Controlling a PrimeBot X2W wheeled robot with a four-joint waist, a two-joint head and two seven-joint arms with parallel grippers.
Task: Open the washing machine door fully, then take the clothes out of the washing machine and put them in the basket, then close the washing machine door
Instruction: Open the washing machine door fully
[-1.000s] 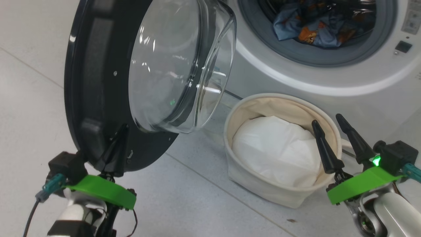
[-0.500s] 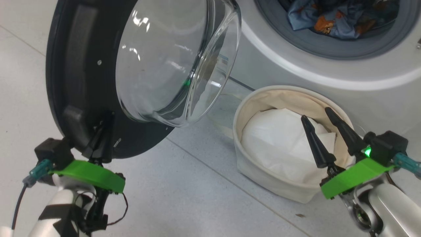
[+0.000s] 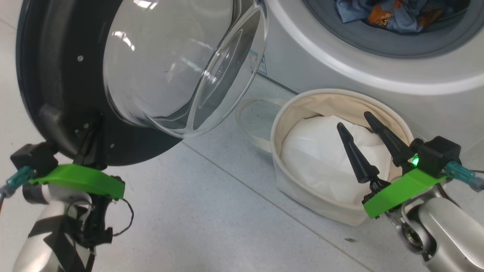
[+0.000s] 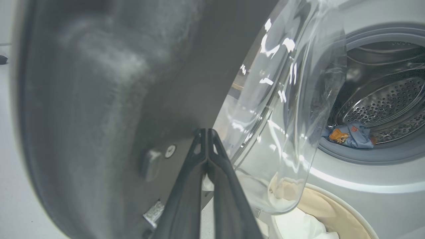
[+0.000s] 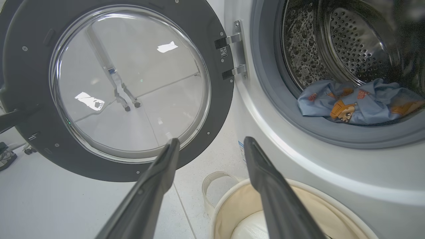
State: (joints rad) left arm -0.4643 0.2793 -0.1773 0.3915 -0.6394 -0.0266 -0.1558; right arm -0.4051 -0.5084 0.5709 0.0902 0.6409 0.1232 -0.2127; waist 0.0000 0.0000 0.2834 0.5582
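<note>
At your far left, the left gripper (image 3: 98, 122) stands with its two dark fingers pressed flat together and nothing between them. Their tips sit against the dark inner face of the washing machine door (image 3: 56, 75), low on the rim and just beside a small screw; your left wrist view shows the same closed pair against that surface. The door hangs swung out from the washing machine (image 3: 321, 56). Its clear glass bowl (image 3: 170, 68) bulges toward the machine's front and catches the ceiling lights. In your right wrist view the door is seen nearly face-on, joined to the cabinet by a metal hinge (image 5: 234, 49) on its right edge.

Moving right across the grey tiled floor (image 3: 211, 219), a loop strap handle (image 3: 245, 121) lies flat beside the basket (image 3: 302, 196). The basket stands at the foot of the machine, below the drum mouth, and holds a plain white sheet (image 3: 321, 162).

Above it, the clothes (image 3: 393, 15) lie inside the machine, light blue with orange-brown figures, bunched on the lower lip of the steel drum (image 5: 348, 39) just behind the grey rubber ring.

At your right, the right gripper (image 3: 352, 119) hovers over the basket's far side with its fingers spread wide apart and empty. The fingers point up toward the machine's front panel and touch nothing.
</note>
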